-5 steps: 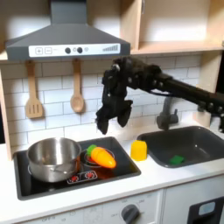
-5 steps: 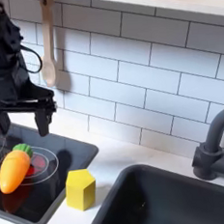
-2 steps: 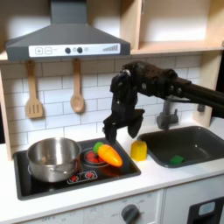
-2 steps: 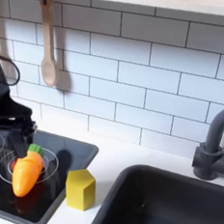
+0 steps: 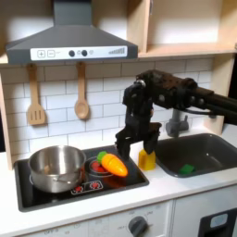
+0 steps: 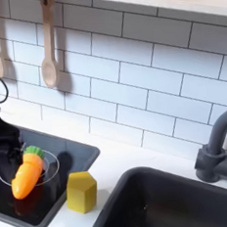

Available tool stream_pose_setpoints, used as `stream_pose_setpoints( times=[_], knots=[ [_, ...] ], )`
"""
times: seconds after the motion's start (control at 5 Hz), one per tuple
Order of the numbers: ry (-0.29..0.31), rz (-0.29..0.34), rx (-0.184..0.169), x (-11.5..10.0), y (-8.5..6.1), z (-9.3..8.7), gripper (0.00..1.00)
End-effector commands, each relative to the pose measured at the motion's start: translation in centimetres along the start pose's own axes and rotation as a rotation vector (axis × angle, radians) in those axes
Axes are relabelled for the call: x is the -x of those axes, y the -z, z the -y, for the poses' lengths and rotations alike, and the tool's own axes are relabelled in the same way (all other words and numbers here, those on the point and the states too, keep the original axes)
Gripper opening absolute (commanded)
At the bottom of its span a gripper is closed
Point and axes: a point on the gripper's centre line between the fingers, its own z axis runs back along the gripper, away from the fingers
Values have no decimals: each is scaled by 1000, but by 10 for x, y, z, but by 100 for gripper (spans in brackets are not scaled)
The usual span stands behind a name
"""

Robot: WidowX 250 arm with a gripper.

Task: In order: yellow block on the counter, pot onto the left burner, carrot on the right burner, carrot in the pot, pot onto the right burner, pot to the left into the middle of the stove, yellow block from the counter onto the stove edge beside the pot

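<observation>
I am working in a toy kitchen. The table is smooth and off-white, and it carries the stove, a glossy black cooktop with a thin grey rim, and a dark grey sink on the first exterior view's right. Behind runs a wall of white tiles with dark grout. A grey range hood hangs above the stove, two wooden utensils hang below it, and pale wooden shelving sits higher up. A dark faucet stands at the sink's back edge.

My gripper hangs above the stove's right end in the first exterior view, jaws pointing down and spread apart, with nothing between them. My black arm reaches in from the first exterior view's right.

The pot, shiny steel, sits on the left burner in the first exterior view. The carrot lies on the right burner beside it, orange with its green end toward the back; in the second exterior view it rests across the red rings. The yellow block stands on the table between stove and sink, just off the stove's rim in the second exterior view. A small green piece lies in the sink
</observation>
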Motion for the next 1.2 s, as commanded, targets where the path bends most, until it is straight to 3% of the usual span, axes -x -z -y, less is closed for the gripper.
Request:
stream_pose_setpoints(
  times=[0.0,0.2,1.0],
  knots=[
    [35,-21,-13,25,1,1,100],
    [39,-20,-52,33,2,3,100],
    [29,-13,-49,32,-1,0,100]
  ],
)
